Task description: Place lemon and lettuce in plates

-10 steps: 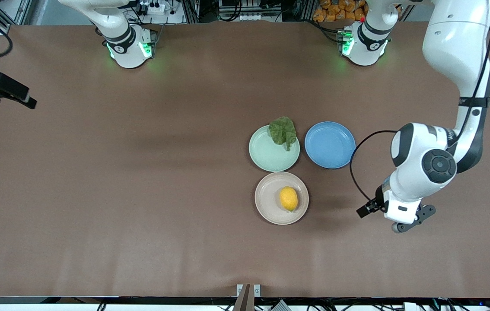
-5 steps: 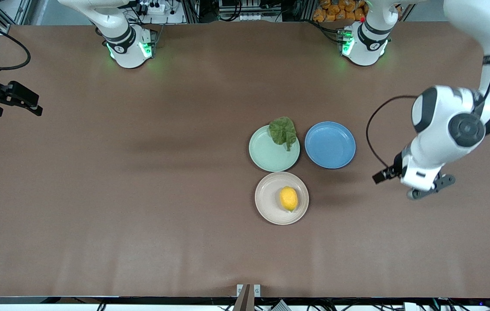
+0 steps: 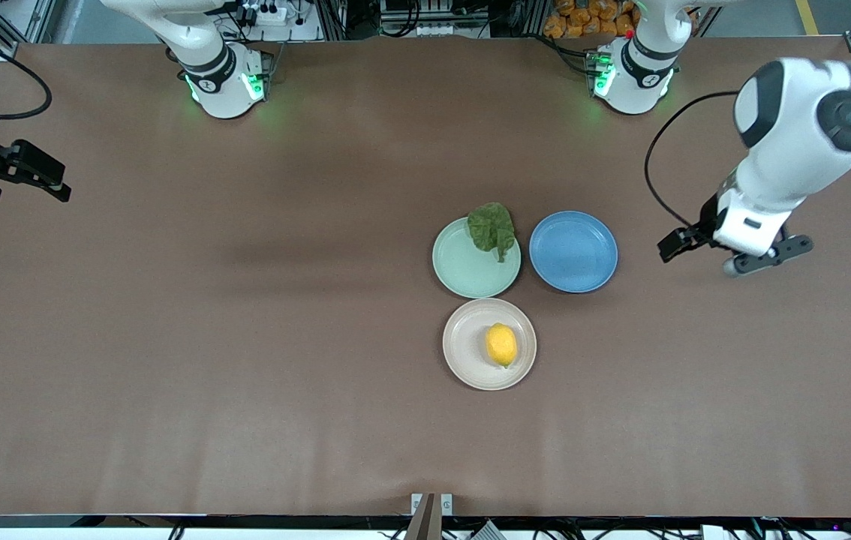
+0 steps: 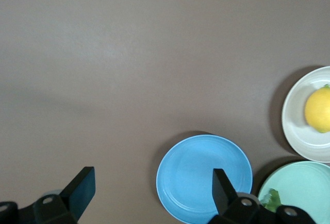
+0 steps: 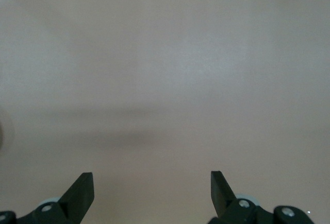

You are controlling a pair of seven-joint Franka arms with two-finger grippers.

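The lemon (image 3: 501,345) lies on the beige plate (image 3: 463,345), which is the plate nearest the front camera. The lettuce (image 3: 491,227) lies on the rim of the mint plate (image 3: 463,270) and partly overhangs it. My left gripper (image 3: 759,255) is open and empty, up in the air over bare table toward the left arm's end, beside the blue plate. In the left wrist view the gripper (image 4: 152,177) shows open, with the lemon (image 4: 318,108), the beige plate (image 4: 296,131), the mint plate (image 4: 301,188) and the lettuce (image 4: 271,200) at the edge. My right gripper (image 3: 20,176) is open and empty at the right arm's end of the table; the right wrist view (image 5: 150,178) shows only bare table.
An empty blue plate (image 3: 572,251) sits beside the mint plate, toward the left arm's end; it also shows in the left wrist view (image 4: 196,183). The brown table (image 3: 245,337) spreads wide around the three plates.
My left gripper has moved away from the beige plate, farther from the front camera and toward the left arm's end. The right gripper shifted slightly. Lemon and lettuce have not moved.
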